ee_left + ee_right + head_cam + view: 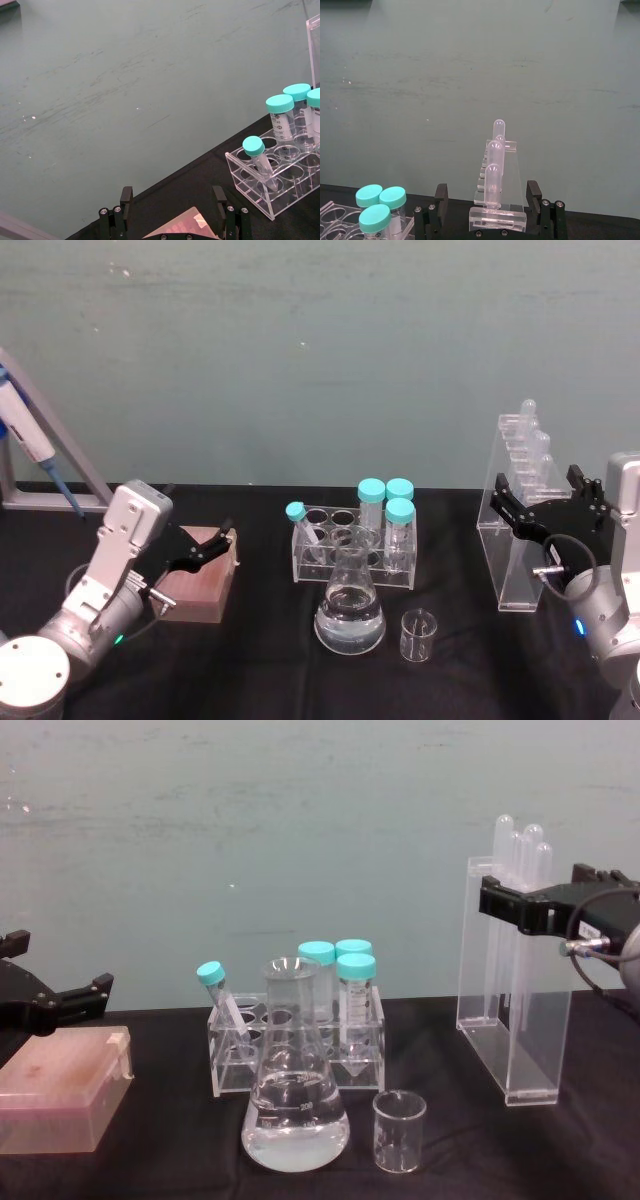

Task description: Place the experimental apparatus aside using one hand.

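pipette stand: square the grip before any lift

the pipette stand (512, 575) stands upright at the right of the black table (270, 670), well apart from the conical flask (350, 612) and the small beaker (418, 636) in the middle. the right gripper (487, 192) is at the stand's upper part, jaws wide, one to each side. the right wrist view shows a gap on both sides, so it seems to hold nothing yet, though a light touch on one wall is hard to rule out. the left gripper (212, 543) hangs open over the pink tip box (200, 588) at the left, idle.

the step in hand looks like the grasp. the stand is tall, narrow and smooth, with pipettes (520, 845) loose in its top, so it should tip easily. better to centre the jaws on the walls and close gently and evenly, without nudging it sideways. then lift straight up just clear of the table, keep it upright, carry it away from the tube rack (350, 540) and flask, and set the base flat before letting go.
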You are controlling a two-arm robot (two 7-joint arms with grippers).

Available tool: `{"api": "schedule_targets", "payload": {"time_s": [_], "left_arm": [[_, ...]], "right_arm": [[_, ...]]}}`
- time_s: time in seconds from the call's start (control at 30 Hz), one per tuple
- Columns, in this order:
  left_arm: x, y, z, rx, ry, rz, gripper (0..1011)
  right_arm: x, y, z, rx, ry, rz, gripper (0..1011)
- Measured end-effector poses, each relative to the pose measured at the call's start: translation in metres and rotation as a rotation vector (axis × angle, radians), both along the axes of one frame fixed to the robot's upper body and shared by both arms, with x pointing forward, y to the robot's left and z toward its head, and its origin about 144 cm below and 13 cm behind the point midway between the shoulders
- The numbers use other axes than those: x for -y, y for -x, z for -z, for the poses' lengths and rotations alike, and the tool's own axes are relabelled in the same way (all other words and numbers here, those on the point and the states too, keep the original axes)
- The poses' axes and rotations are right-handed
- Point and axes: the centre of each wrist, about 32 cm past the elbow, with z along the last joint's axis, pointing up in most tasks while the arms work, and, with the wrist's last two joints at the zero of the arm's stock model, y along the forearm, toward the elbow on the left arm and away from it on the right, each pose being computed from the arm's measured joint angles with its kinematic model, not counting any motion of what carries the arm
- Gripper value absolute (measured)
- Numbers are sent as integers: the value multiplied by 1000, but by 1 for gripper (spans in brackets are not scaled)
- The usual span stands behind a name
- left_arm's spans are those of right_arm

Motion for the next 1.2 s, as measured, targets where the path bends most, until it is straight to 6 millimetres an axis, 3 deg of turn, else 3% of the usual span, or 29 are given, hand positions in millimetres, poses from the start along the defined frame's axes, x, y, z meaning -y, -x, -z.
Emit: {"api": "schedule_targets", "payload": {"time_s": [1.2], "left_arm": [[0,0,0,0,0,0,1000]], "right_arm": [[-6,-11,3,-14,-10,15,1000]]}}
